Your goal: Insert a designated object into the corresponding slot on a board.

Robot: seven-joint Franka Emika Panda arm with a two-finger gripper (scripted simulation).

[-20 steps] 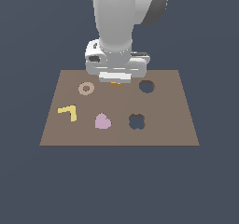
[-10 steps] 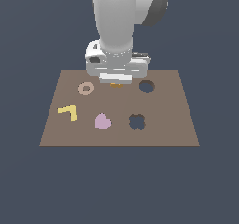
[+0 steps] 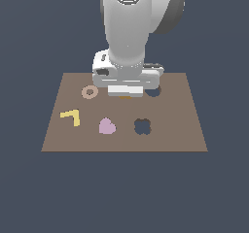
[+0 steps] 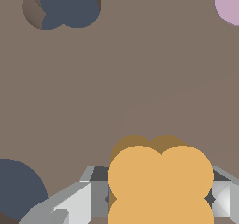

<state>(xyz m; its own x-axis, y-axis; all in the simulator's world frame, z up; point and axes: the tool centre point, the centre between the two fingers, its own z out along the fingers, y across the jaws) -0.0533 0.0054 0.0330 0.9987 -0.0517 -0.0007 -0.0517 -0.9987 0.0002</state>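
The orange four-lobed piece (image 4: 161, 181) sits between my gripper's two grey fingers (image 4: 95, 197), which press against its opposite sides. In the exterior view only a sliver of the orange piece (image 3: 125, 97) shows under the gripper (image 3: 125, 94), at the back middle of the brown board (image 3: 180, 130). The dark clover-shaped slot (image 3: 142, 126) lies nearer the board's front, apart from the gripper. The slot also shows in the wrist view (image 4: 70, 3). Whether the piece rests on the board or hangs just above it cannot be told.
A plain round dark hole (image 3: 153, 91) lies just to the exterior view's right of the gripper and shows in the wrist view (image 4: 18, 190). A tan ring (image 3: 89, 92), a yellow L-shaped piece (image 3: 71, 116) and a pink heart (image 3: 107, 126) lie on the board.
The gripper hand sits a little lower in the exterior view than one second ago. The pieces on the board have not moved.
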